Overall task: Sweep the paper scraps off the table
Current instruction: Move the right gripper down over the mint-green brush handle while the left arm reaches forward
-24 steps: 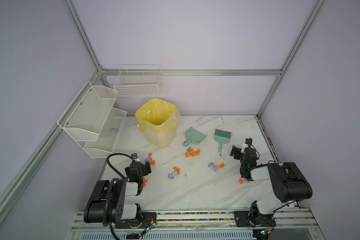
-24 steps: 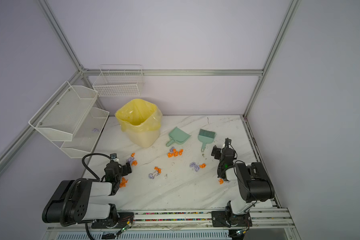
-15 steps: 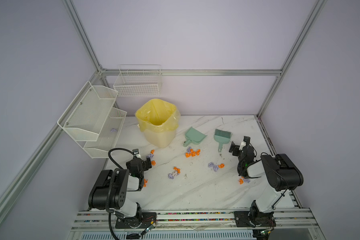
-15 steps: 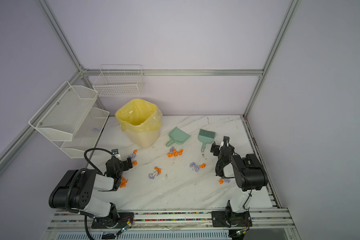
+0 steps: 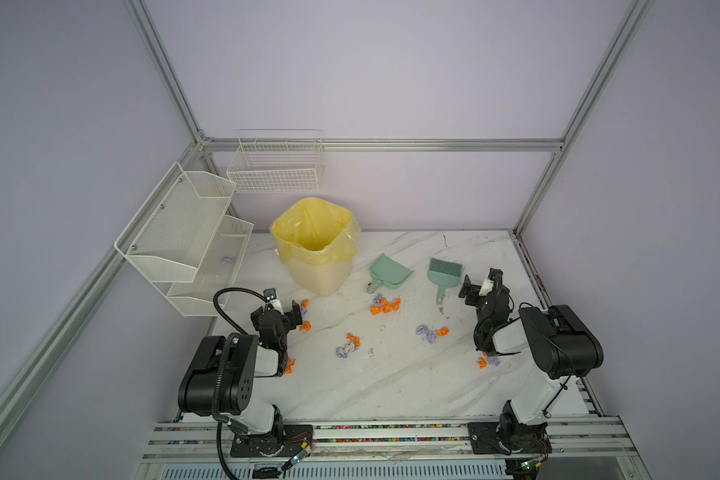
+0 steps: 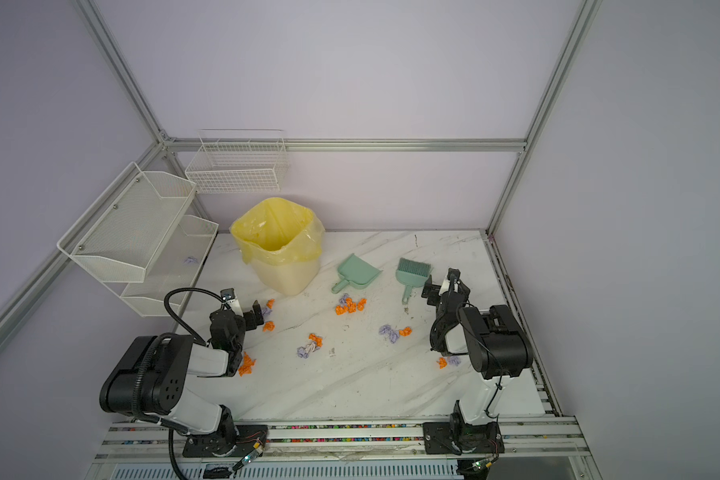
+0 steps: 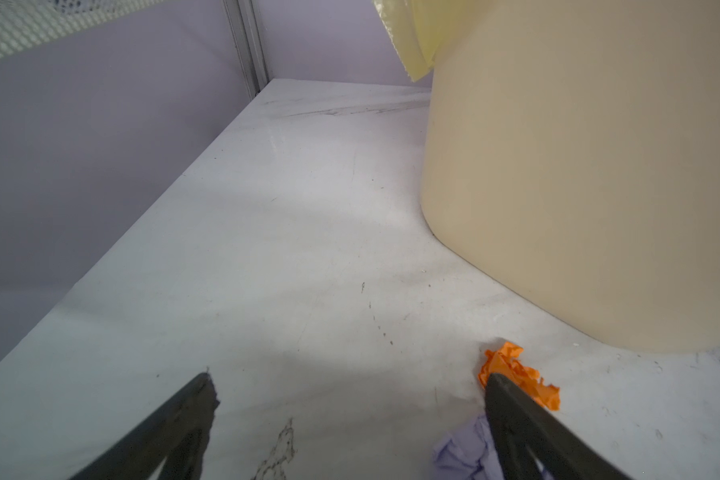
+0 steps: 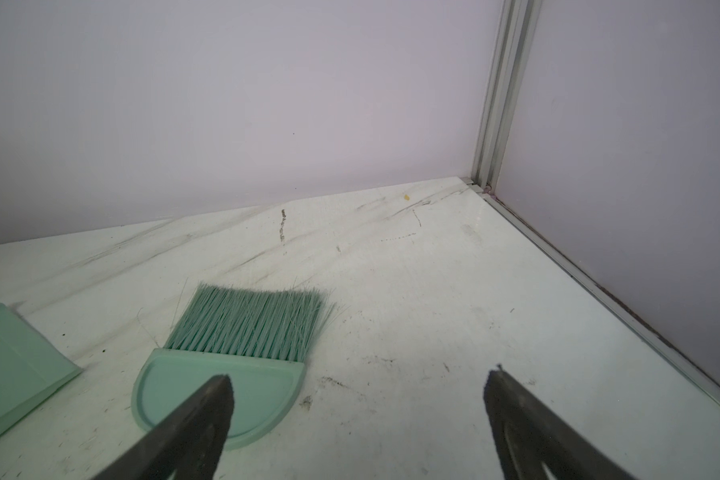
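The paper scraps (image 5: pixel 385 306) lie scattered over the table (image 5: pixel 391 382), none swept yet. An orange wad and a lavender one sit just beside one finger of your left gripper (image 7: pixel 350 378), and the main orange cluster is well off to its side, nearer the dustpan (image 5: pixel 389 272). Both grippers stand spread wide, holding nothing. Your right gripper (image 8: pixel 358 374) hangs to the right of the brush (image 8: pixel 242 332), above the table (no finger above its flat back, the handle outside the wrist view). Close here and you would likely pinch only air beside the brush. The left finger could also flick those wads toward the bin (image 7: pixel 578 166).
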You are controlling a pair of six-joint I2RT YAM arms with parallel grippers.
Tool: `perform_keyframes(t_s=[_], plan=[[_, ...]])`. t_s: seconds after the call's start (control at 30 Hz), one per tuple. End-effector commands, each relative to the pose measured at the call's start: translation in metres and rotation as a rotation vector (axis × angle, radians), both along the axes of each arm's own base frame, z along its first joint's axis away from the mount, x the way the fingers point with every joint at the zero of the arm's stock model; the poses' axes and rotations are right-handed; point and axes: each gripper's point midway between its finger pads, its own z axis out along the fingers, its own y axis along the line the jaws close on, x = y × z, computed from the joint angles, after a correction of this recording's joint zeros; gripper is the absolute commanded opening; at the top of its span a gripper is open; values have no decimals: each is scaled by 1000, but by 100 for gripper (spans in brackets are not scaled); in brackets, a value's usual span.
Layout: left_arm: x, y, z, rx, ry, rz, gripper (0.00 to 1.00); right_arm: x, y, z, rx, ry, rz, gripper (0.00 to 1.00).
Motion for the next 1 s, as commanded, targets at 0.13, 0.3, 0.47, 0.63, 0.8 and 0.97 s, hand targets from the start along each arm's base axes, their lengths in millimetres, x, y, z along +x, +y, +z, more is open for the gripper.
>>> perform_keyframes(t_s=[0.13,0.3,0.47,0.63,0.8,0.97], plan=[[24,4,42,24,-134,0,100,5,-1,21,-19,-78,-12,97],[24,3,42,21,-137,-2,99,2,-5,23,-20,-86,-37,97],[16,8,56,23,-154,36,100,14,-1,44,-30,-19,-42,97],[-8,22,105,-6,-228,163,100,37,11,54,0,81,-32,97],[-10,-10,138,-80,-283,73,100,61,50,25,31,322,39,97],[-17,-86,162,-56,-271,-93,100,59,89,-4,88,494,119,94]])
